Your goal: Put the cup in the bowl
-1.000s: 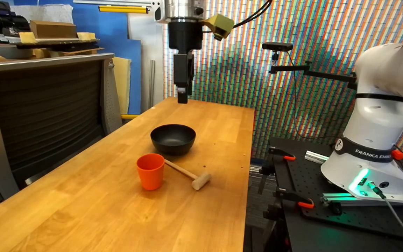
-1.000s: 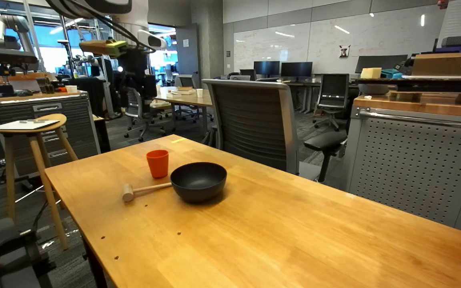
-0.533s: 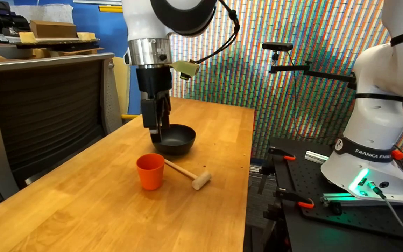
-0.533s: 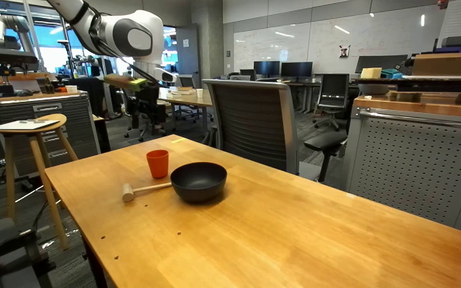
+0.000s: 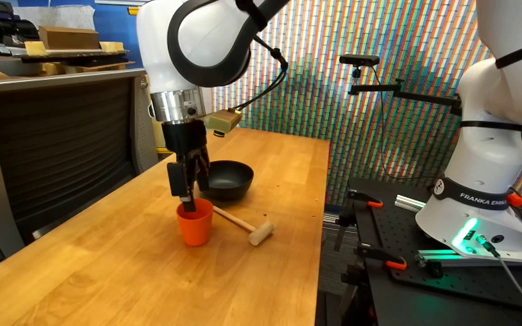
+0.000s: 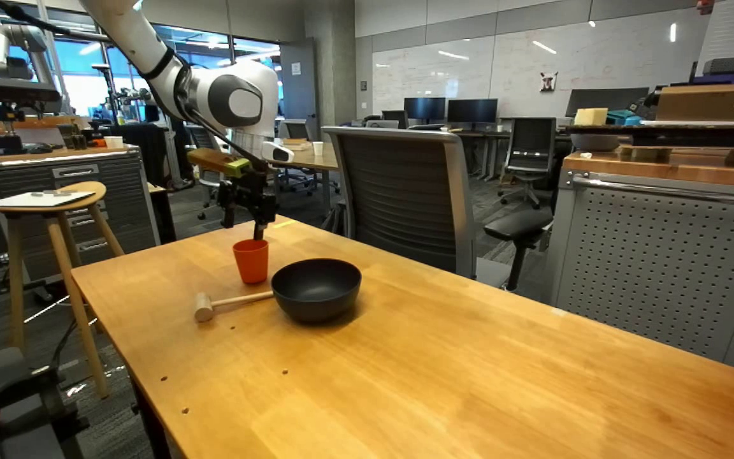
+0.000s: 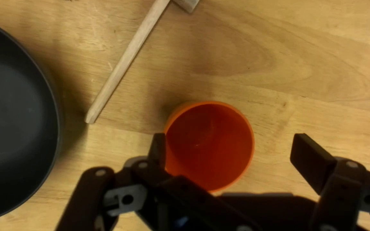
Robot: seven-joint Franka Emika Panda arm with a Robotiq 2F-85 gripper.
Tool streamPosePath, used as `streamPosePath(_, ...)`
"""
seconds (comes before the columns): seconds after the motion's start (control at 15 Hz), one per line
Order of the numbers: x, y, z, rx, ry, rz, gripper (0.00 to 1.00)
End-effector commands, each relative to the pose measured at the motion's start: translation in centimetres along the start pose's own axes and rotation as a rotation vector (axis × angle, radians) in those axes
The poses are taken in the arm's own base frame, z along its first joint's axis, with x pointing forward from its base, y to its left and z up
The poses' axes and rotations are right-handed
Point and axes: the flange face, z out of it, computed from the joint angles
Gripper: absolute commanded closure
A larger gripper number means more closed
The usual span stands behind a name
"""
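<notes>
"Found the cup where?"

"Stood upright near the wrist view's centre, right of the bowl, not yet lifted."

"Saw the gripper spread wide — why?"

"Held nothing; probably needed room for the cup's width. Looked off-centre, though — showed one finger overlapping the cup's left edge, with a gap at right. Could not tell touching from hovering."

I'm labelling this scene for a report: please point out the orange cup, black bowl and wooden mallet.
Orange cup (image 5: 196,231): in an exterior view, on its outer wall.
Black bowl (image 6: 316,289): in an exterior view, on its inside.
Wooden mallet (image 7: 126,61): in the wrist view, on its handle.
</notes>
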Motion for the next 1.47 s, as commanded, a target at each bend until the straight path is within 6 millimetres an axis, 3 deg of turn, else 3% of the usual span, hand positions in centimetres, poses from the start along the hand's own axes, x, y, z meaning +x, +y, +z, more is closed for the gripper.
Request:
streamPosePath(0.0, 1.4, -0.1, 1.0, 0.004, 0.009, 0.024, 0.00)
streamPosePath(0.6, 1.8, 0.4, 2.6, -0.016, 0.023, 0.043, 0.00)
streamPosePath(1.4, 1.2, -0.3, 0.9, -0.047, 0.049, 0.035, 0.00)
